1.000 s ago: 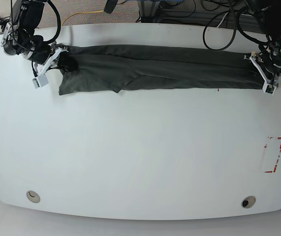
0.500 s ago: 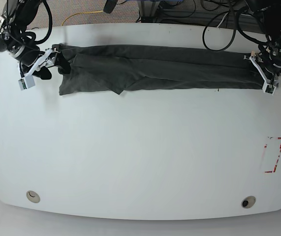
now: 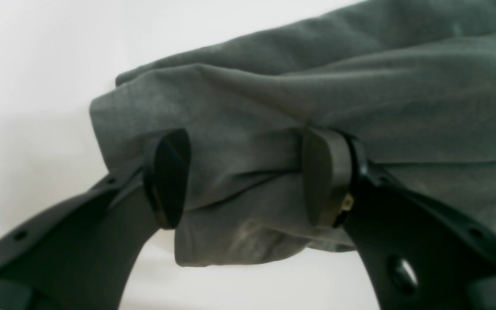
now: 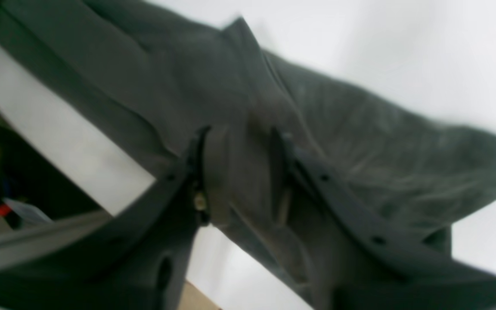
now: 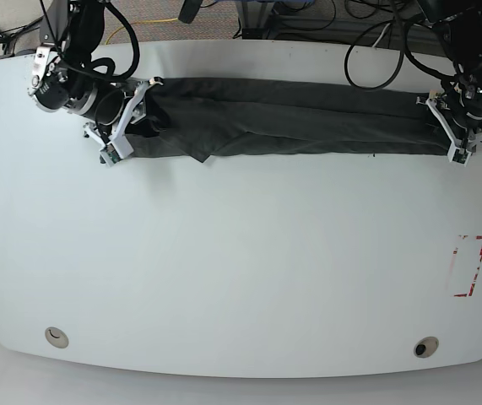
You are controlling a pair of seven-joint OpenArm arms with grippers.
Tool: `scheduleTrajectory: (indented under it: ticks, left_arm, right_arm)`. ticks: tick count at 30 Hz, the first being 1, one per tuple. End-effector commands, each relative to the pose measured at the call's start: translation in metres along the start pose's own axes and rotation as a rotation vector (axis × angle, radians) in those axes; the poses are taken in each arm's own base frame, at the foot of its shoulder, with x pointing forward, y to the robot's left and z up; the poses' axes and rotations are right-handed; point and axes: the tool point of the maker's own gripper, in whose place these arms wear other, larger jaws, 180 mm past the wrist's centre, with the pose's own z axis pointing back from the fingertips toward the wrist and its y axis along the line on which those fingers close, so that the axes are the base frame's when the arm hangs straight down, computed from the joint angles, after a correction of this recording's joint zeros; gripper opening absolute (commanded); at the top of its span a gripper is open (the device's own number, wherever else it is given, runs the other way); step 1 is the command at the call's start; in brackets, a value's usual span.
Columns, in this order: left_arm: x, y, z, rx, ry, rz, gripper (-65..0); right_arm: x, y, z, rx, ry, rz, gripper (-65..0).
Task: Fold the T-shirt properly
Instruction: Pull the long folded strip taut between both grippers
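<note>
On my left gripper point(image 3: 248, 176) the jaws stand fairly wide, one pad on each side of a bunched fold at the end of the T-shirt point(image 3: 317, 94) — the cloth shows beneath the gap between them, and I do not yet have a grip on that end. My right gripper point(image 4: 237, 168) has its jaws much closer together, with the same grey cloth beneath the two fingers, not yet pinched; the view is blurred, but the cloth can be seen behind the gap. From above, the T-shirt point(image 5: 291, 110) lies as a long, narrow band across the far side of the white table point(image 5: 241, 253), with the right gripper point(image 5: 127, 114) at one end and the left gripper point(image 5: 453, 126) at the other — well apart.
</note>
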Motion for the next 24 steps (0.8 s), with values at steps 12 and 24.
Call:
scheduleTrajectory:
  ticks: [12, 24]
  left_arm:
    - [-0.002, 0.002, 0.002, 0.009, 0.017, -0.016, -26.5]
    - [0.035, -0.034, -0.009, -0.067, -0.049, -0.055, -26.5]
  right_arm:
    - [-0.031, -0.024, -0.032, -0.159, 0.184, 0.151, -54.5]
    - [-0.074, -0.094, -0.046, -0.22, 0.228, 0.055, -54.7]
